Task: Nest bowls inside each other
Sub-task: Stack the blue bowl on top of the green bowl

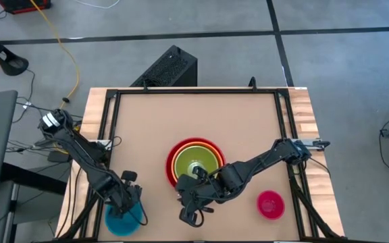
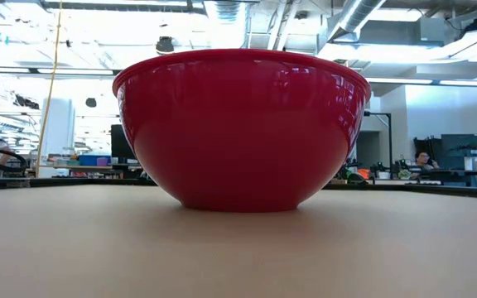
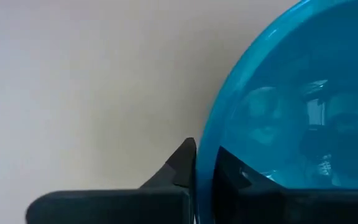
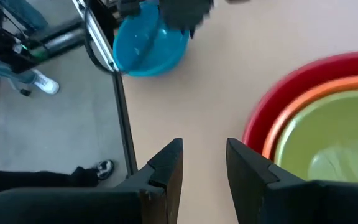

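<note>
A large red bowl stands at the table's middle with an orange bowl and an olive green bowl nested inside it; it fills the low view. The light blue bowl sits at the near left, and my left gripper is shut on it. The small magenta bowl rests at the near right. My right gripper hangs open above the table, just in front of the red bowl, with nothing between its fingers. My left gripper holds the light blue bowl by its rim on the bowl's far side. One finger is inside the bowl and the other outside, pinching the wall. The fingers come from above, pointing down. The bowl sits upright on the table.
A black frame runs around the tabletop. The light blue bowl stands close to the near left corner of that frame. Bare table lies at the back and between the bowls. Beyond the table there are cables, a floor and a person's shoe.
</note>
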Motion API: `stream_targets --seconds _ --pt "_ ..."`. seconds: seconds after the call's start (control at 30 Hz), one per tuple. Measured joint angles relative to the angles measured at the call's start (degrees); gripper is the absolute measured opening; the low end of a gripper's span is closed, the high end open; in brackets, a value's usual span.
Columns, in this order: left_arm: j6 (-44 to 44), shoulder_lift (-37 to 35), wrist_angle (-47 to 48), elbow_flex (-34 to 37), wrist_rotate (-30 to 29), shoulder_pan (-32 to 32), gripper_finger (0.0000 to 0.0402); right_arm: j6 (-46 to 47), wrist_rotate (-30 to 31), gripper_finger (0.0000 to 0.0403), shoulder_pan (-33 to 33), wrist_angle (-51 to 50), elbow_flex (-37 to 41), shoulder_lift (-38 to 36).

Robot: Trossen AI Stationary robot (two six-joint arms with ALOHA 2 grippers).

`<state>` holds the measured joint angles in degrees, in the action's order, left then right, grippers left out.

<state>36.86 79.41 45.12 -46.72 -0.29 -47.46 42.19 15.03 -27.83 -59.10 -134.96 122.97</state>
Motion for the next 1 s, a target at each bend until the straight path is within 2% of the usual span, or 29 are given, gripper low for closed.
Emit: stream_targets --seconds 0.13,0.27,0.4,0.53,0.73,0.83,1.0 --pt "5.3 -4.5 1.8 0.1 -1.8 0.8 0.0002 3.0 -1.2 0.0127 -0.7 -5.6 0.0 0.0" --pt "17.4 -9.9 3.6 0.2 -5.9 3.4 0.0001 7.6 -1.4 0.0127 -1.6 -12.2 0.0 0.0" --pt "31.3 -14.7 3.5 0.1 -13.7 6.3 0.0001 11.9 -0.7 0.0127 -1.7 -14.5 0.0 0.0" --pt "39.1 -17.4 3.4 -1.6 -21.4 8.2 0.0 14.9 0.2 0.0127 0.0 -13.6 0.0 0.0" --pt "39.8 -17.1 3.2 -6.3 -27.7 12.2 0.0 17.0 1.1 0.0131 3.8 -10.1 0.0 0.0" --pt "37.4 -15.9 3.2 -7.7 -27.5 14.9 0.0 17.8 3.4 0.0141 5.9 -8.7 0.0 0.0" --pt "36.5 -14.1 3.5 -8.0 -27.0 17.9 0.0 17.8 3.9 0.0166 8.7 -8.6 0.0 0.0"
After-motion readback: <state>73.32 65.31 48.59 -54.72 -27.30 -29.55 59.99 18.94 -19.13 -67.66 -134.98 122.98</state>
